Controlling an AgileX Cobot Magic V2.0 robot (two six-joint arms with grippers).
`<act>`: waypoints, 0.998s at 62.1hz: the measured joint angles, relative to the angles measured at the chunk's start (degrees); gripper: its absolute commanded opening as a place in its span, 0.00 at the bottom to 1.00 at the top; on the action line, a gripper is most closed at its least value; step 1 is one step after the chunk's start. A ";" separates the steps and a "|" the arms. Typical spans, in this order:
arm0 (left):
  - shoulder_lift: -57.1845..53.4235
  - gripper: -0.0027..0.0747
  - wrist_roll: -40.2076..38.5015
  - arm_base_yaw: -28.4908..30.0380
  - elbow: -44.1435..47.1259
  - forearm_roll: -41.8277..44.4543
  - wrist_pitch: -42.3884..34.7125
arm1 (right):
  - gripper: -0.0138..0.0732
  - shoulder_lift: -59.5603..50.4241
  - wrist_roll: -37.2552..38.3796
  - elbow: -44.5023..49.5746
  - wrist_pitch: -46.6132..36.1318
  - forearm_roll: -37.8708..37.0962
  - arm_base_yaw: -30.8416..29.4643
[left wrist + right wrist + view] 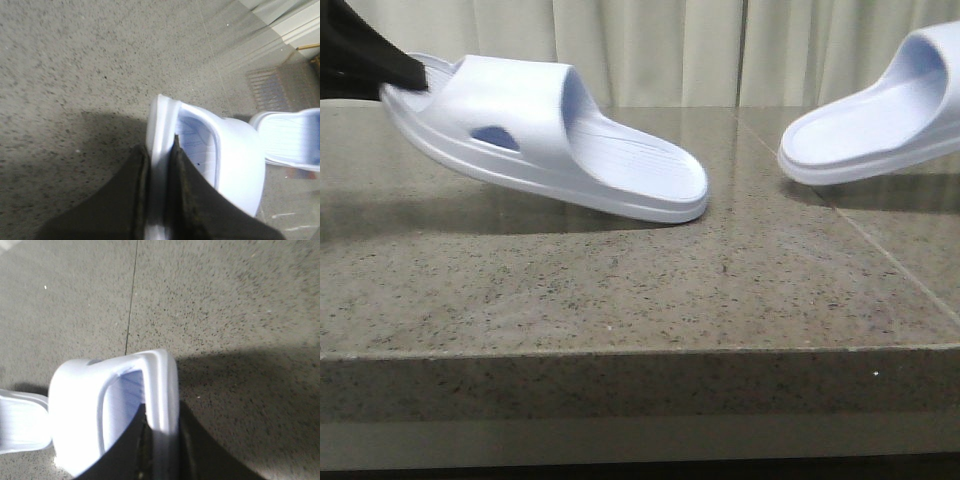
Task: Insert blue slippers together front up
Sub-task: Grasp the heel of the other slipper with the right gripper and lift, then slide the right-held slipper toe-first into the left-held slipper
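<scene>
1. Front view: a pale blue moulded foam slide slipper [550, 135] fills the upper left of the frame, its long axis running upper left to lower right. The strap end is raised toward the dark left gripper [370, 62]; the heel end dips to the speckled grey stone table [620, 290], whether touching I cannot tell. A second matching pale slipper [880, 125] sits at the upper right edge, tilted up to the right, its open heel end facing the first. The two are well apart.

2. Left wrist view: the left gripper [159, 200] is closed onto the slipper's front rim [159, 150], one finger inside and one outside. The second slipper [290, 140] shows at the right edge.

3. Right wrist view: the right gripper [160, 450] pinches the second slipper's front rim [162, 390] the same way; the first slipper's heel [22, 422] peeks in at lower left.

4. Judgement: to nest them well, keep both fronts raised, line up the two long axes, then close the gap slowly so one sole slides under the other's strap without twisting the soft rims.
</scene>
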 measured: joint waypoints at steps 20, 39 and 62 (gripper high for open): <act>7.01 0.01 2.14 -3.03 0.12 -2.48 -1.20 | 0.08 -5.35 -2.53 8.73 1.33 5.62 1.62; 7.57 0.01 2.36 -3.03 0.12 -2.52 -2.25 | 0.08 -5.35 -2.95 8.94 -4.07 7.65 11.17; 7.57 0.01 2.36 -3.03 0.12 -2.52 -2.62 | 0.09 -4.48 0.12 8.94 -13.06 8.15 22.89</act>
